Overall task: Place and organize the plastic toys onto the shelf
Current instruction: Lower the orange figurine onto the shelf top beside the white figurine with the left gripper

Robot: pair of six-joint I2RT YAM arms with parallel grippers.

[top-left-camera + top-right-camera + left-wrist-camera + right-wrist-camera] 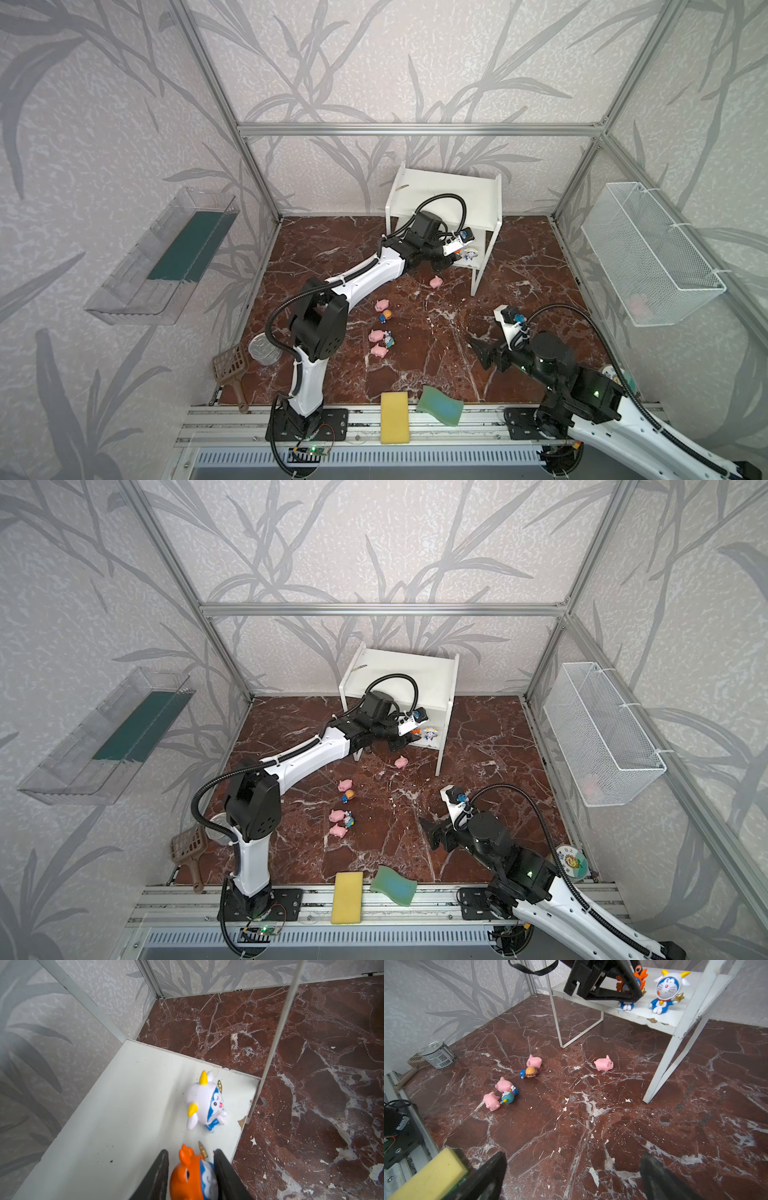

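Bracketed upright, near-facing orange figurine (187,1176) on shelf (124,1105) with left gripper (190,1151); clenched or released, unclear. Held right gripper (573,1156) spread, empty.

Leaf-patterned grey walls (415,62), red marble floor (436,357).

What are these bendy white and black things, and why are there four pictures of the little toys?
They are two robot arms with pinching grippers. Two pictures look down from above; two come from cameras on the wrists. The left gripper has its fingers around an orange figurine standing on the lower board of the shelf, beside a white-hooded figurine; whether it squeezes, I cannot tell. The right gripper is open and empty over the table. Four pink pigs and two more figurines wait on it.
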